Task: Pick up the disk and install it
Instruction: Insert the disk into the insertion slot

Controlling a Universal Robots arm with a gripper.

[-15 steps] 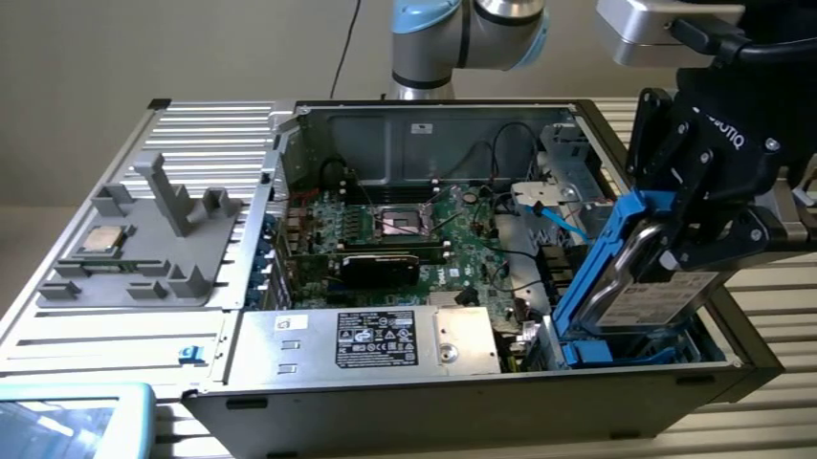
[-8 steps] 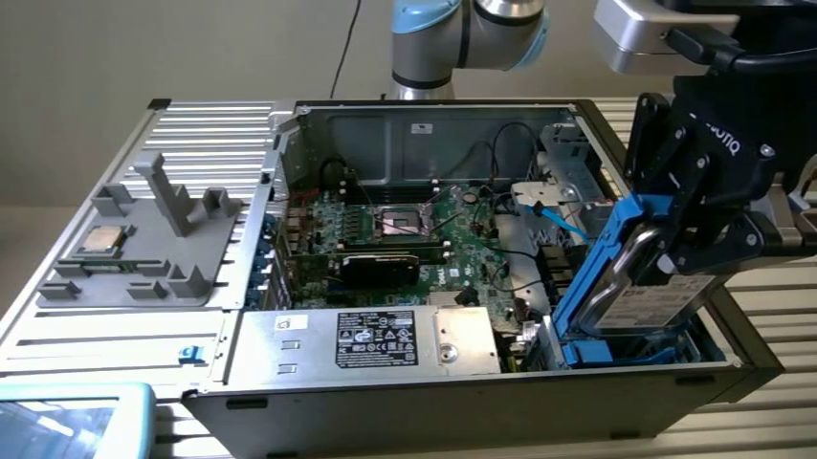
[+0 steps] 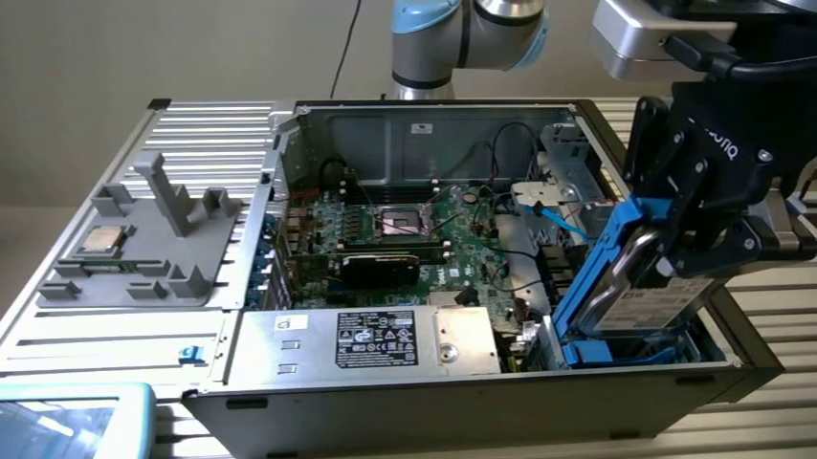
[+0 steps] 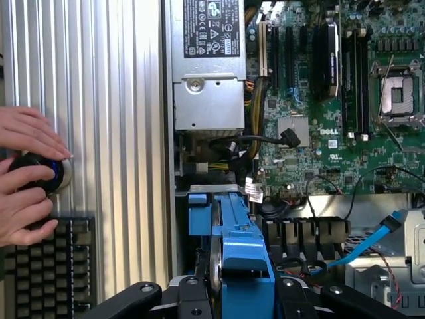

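The disk (image 3: 653,298), a silver-grey drive with a white label in a blue carrier bracket (image 3: 610,251), stands tilted on edge at the exterior view's right side of the open computer case (image 3: 422,387). Its lower end reaches down into the blue drive bay (image 3: 600,352) near the case's front corner. My gripper (image 3: 695,256) is shut on the disk's upper part, one black finger on each face. In the wrist view the blue carrier (image 4: 242,256) and the disk's thin edge (image 4: 215,266) run between my fingers (image 4: 149,296), with my gripper (image 4: 232,296) centred on them.
A silver power supply (image 3: 383,339) with a black label lies beside the bay, the green motherboard (image 3: 408,229) behind it. A blue cable (image 3: 560,218) hangs near the bay. A grey fixture (image 3: 153,249) holds a CPU chip (image 3: 102,239). A person's hands (image 4: 26,176) rest on a round knob by a keyboard (image 4: 46,269).
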